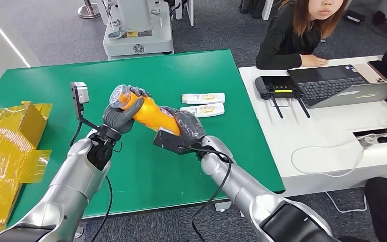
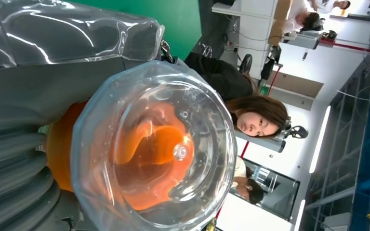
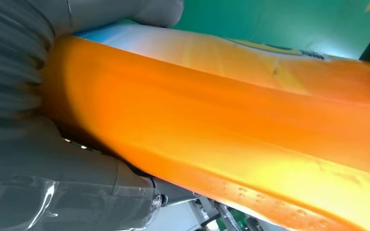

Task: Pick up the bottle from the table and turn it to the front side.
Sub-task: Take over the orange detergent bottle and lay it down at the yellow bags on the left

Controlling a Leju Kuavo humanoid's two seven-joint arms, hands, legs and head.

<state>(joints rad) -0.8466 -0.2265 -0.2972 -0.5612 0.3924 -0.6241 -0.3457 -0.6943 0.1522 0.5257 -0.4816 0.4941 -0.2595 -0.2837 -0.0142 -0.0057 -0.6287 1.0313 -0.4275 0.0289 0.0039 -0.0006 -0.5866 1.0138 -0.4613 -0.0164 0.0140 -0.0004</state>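
Observation:
An orange bottle (image 1: 151, 114) with a clear cap (image 1: 119, 96) hangs tilted above the green table (image 1: 146, 166), held at the cap end. My left hand (image 1: 120, 115) grips it just below the cap, and my right hand (image 1: 185, 126) is open at its base. In the left wrist view the clear cap (image 2: 154, 149) faces the camera, with the orange body behind it and my left hand (image 2: 24, 115) beside it. The right wrist view looks along the orange bottle (image 3: 231, 134), with my right hand (image 3: 33, 144) open around its end.
Two white tubes (image 1: 203, 104) lie on the green table beyond the bottle. Crumpled yellow packaging (image 1: 10, 151) sits at the table's left edge. A white desk (image 1: 332, 131) with a laptop (image 1: 342, 88) stands to the right, where a person (image 1: 297, 35) sits.

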